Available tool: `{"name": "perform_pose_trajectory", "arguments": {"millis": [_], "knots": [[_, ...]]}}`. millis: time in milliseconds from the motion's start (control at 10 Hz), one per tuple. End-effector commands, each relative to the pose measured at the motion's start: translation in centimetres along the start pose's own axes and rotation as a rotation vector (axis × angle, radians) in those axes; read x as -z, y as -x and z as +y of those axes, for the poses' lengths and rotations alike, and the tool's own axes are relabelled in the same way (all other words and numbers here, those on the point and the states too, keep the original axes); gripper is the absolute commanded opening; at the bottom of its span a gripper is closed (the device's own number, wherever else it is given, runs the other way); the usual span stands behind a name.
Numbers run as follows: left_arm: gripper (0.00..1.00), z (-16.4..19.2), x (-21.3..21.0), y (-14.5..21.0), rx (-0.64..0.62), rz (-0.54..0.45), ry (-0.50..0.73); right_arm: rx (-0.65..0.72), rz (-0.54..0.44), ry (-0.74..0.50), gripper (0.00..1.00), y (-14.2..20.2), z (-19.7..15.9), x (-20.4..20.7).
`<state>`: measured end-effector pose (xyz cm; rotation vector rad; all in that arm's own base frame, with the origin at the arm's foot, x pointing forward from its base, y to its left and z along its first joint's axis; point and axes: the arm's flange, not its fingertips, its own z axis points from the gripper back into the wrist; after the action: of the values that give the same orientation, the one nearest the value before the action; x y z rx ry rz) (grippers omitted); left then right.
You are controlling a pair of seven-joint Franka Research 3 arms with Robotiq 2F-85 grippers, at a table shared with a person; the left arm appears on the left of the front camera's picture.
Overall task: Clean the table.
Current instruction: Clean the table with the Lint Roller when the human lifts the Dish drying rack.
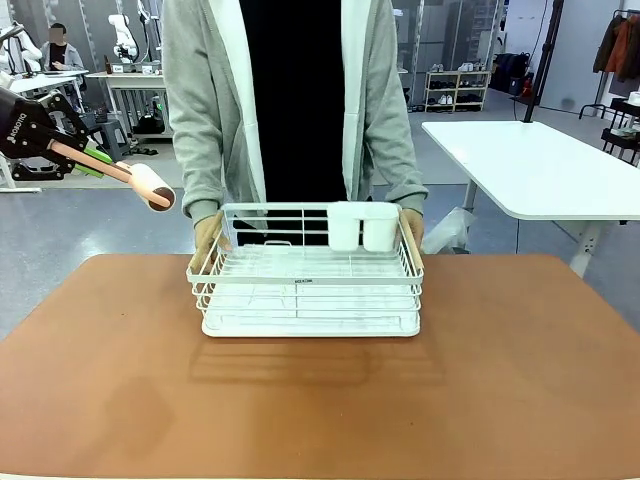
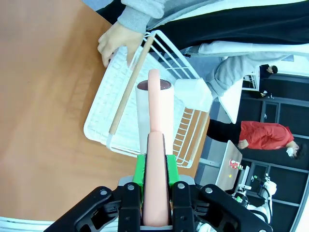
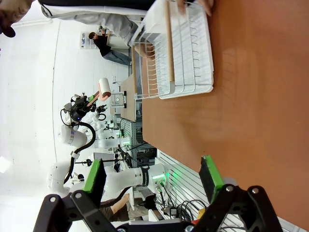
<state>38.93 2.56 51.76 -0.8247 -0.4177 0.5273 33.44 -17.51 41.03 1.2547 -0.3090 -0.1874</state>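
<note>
Front view first, Ivo: what does the left gripper (image 1: 78, 156) carry?

— A lint roller (image 1: 152, 187). The jaws are shut tight on its pink handle. The white roll hangs in the air at the far left side of the bench (image 1: 320, 400), not touching it.

— And the right gripper (image 3: 152, 176)?

— Its jaws stand wide apart with nothing between them, above the brown top.

— Where can the roller go down?

— The bench lies in front of both arms, but a white dish rack (image 1: 310, 290) sits at the far middle, and the person's hands (image 1: 207, 235) hold its two ends. I think it is better to begin on a bare part, well apart from those hands.

— How to roll well?

— Lower the roll until its whole length lies flat on the top, press lightly, and go in straight lanes that overlap. A tilted roll would probably clean with one edge only.
</note>
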Motion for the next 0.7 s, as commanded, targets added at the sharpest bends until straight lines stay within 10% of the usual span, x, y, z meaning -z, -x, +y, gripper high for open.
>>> {"name": "perform_pose_trajectory", "arguments": {"millis": [0,600], "knots": [[0.00,-0.06,-0.02,0.01,-0.003,-0.002,-0.003,-0.001,-0.007,-0.019,1.00,0.19,0.36,0.04],[0.00,-0.06,-0.02,0.01,-0.003,-0.002,-0.003,-0.001,-0.007,-0.019,1.00,0.19,0.36,0.04]]}}
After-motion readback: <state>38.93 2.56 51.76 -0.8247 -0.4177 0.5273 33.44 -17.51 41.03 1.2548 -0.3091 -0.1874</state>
